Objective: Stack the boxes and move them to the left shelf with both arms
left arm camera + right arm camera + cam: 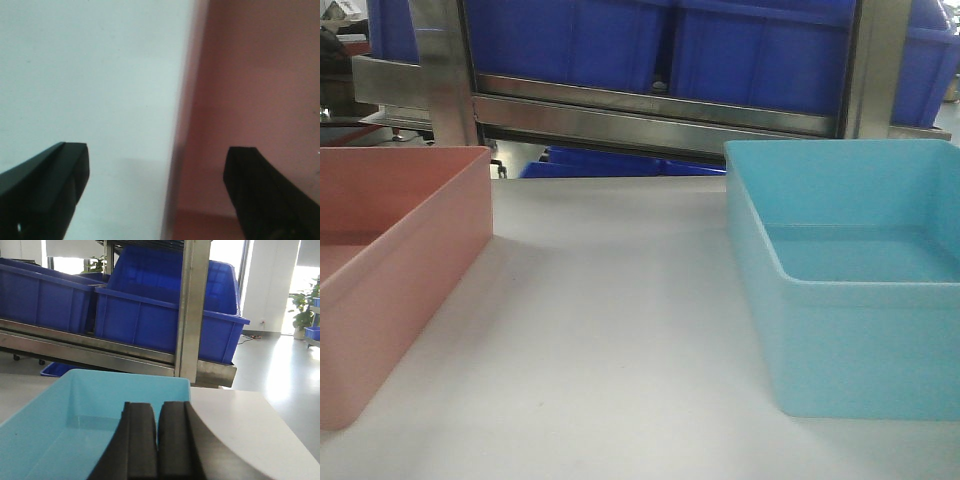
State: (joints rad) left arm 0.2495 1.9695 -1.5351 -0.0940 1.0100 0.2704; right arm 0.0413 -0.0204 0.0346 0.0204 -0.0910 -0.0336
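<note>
We see 2 tubs standing upright on the white desk (610, 330), well apart, with a bare strip of desk between them. The pink tub (400, 230) sits toward the left edge of the desk and the light blue tub (860, 340) toward the right edge. Both have their far ends close to the desk's far edge, and both look empty.

In the left wrist view, the left tool (157, 152) has its 2 black fingers spread wide apart and holds nothing. One finger (50, 185) hangs over the white desk and the other over the pink inside of the tub. The tub's wall runs up between them, so the tool straddles that wall. We cannot tell whether either finger touches it.

In the right wrist view, the right tool (157, 407) has its 2 pads pressed together with only a thin dark seam between them. It sits over the right side of the light blue tub, beside its right wall. We see nothing caught between the pads.

Beyond the far edge of the desk stands a steel rack (650, 115) carrying large dark blue bins (760, 50). One of its steel uprights (192, 310) rises just behind the light blue tub.
</note>
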